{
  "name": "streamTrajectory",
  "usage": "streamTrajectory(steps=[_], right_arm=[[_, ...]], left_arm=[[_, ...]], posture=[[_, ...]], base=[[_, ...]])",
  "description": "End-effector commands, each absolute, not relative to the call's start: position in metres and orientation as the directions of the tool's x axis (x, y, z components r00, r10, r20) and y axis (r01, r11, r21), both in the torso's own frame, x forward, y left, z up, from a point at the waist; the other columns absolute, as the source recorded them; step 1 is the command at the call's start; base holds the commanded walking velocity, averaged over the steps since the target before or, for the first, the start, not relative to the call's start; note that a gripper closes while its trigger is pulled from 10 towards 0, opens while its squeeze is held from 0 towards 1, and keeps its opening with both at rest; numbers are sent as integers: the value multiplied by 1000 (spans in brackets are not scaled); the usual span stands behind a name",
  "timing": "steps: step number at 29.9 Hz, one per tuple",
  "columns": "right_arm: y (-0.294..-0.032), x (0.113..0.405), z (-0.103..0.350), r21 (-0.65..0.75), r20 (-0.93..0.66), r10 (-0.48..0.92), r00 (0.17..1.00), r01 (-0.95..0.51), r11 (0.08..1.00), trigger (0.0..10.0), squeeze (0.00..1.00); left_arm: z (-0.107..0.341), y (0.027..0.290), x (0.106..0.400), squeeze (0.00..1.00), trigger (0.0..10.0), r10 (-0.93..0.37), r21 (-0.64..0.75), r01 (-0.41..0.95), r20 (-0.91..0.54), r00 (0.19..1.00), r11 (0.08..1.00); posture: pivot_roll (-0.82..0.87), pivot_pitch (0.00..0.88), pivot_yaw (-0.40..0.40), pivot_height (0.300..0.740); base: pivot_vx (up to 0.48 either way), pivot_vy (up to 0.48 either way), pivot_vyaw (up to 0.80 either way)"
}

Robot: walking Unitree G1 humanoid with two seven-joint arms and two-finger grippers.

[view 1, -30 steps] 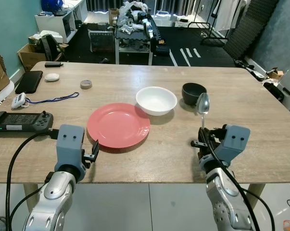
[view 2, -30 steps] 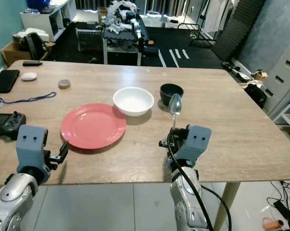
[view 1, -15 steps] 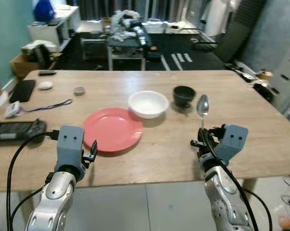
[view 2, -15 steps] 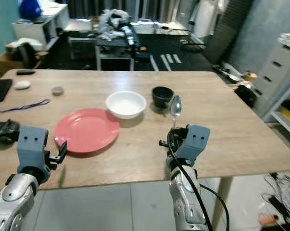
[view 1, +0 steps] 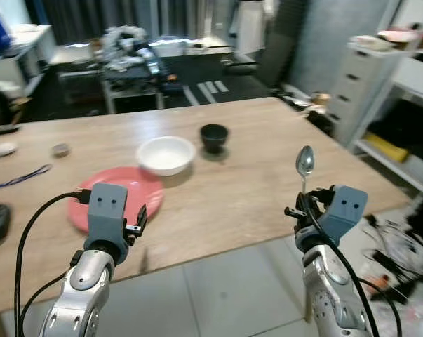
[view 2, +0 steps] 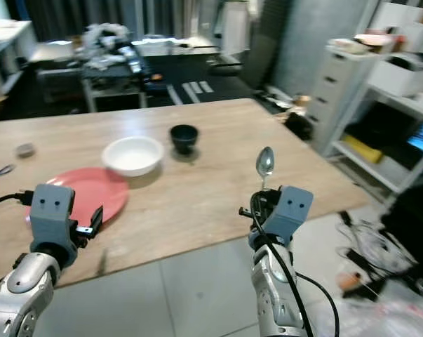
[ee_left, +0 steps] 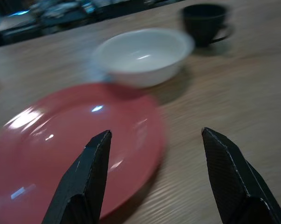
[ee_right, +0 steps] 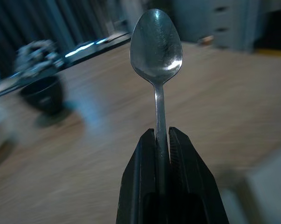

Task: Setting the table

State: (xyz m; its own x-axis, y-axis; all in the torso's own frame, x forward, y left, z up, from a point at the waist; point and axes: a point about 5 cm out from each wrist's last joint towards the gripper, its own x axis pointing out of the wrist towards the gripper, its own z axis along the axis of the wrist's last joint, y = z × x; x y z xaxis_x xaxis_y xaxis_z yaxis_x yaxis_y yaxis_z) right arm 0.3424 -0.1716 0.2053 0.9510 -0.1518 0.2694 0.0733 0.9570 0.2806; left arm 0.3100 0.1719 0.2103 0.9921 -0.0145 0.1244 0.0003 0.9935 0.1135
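R gripper was clamped on spoon handle, bowl upright, held off table edge; L gripper was spread, empty, near red plate; risk: thin handle pivoting in pinch, spoon dropping to floor.

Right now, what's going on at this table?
The robot stands at a wooden table being set. Its right gripper has its fingers closed on the handle of a spoon, held upright with the bowl up, near the table's edge. The left gripper is open with nothing in it, by a red plate. Beyond the plate sit a white bowl and a dark cup.
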Motion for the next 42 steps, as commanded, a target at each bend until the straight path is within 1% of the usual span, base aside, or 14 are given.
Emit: streamTrajectory(steps=[1, 42], right_arm=[[-173, 341, 201, 284, 260, -163, 952, 85, 955, 10000, 0], [-175, 342, 192, 269, 227, -170, 959, 106, 957, 10000, 0]], left_arm=[[206, 172, 310, 0, 10000, -16, 121, 2, 111, 994, 993], [201, 168, 310, 0, 10000, -26, 104, 17, 87, 996, 994]], posture=[[107, 147, 69, 740], [106, 157, 72, 740]], base=[[0, 0, -800], [0, 0, -800]])
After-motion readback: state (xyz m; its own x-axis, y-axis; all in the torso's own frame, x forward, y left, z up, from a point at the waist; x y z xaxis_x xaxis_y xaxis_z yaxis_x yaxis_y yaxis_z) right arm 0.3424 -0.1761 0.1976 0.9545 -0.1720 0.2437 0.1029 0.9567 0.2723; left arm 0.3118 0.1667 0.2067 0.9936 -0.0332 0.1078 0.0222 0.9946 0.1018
